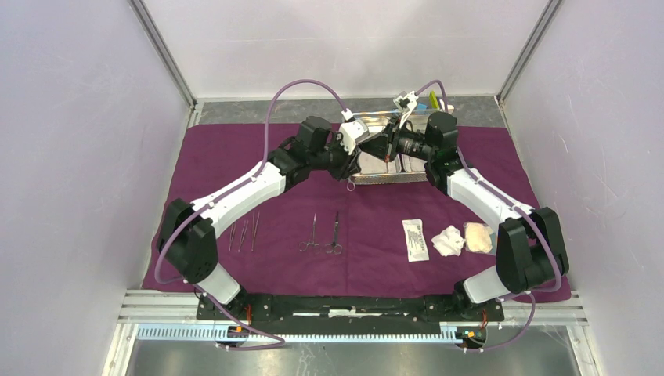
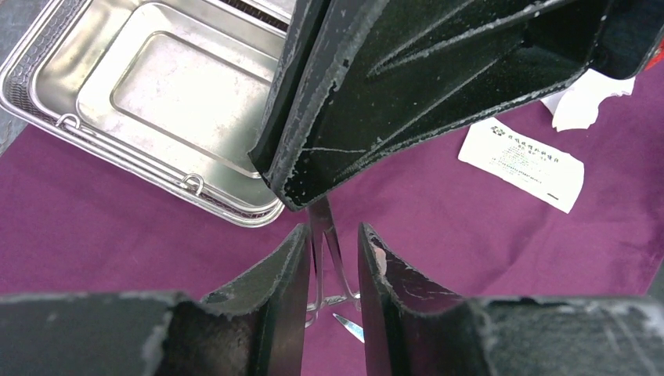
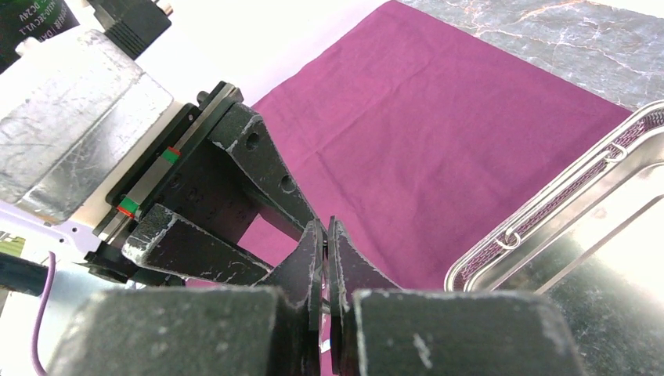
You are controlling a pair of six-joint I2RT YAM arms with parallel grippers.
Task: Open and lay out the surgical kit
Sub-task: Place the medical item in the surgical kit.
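Plum-purple cloth (image 1: 235,157) covers most of the tabletop inside a white-walled booth; grey stone-look table shows at the top edge of the overhead view. Steel tray (image 1: 376,119) sits at upper centre on the cloth's far edge, w/ small blue & yellow-green blocks (image 1: 432,100) just behind it, upper right.

Both arms meet at the tray's near rim, centre of frame. Right gripper (image 3: 325,223) has its fingers pressed together on a thin scissor-handled instrument (image 2: 321,215), which hangs from its tip over the cloth beside the tray. Left gripper (image 2: 333,229) is partly open, fingers either side of the instrument's shanks w/ a gap showing; can't tell if either pad touches the steel.

Lower half of the overhead view, in a row on the cloth, left to right:
- tweezers (image 1: 243,235), lower left
- two scissor-handled tools (image 1: 311,235), near centre, side by side
- white flat packet (image 1: 416,239), right of centre
- gauze pads (image 1: 448,240), just right of the packet
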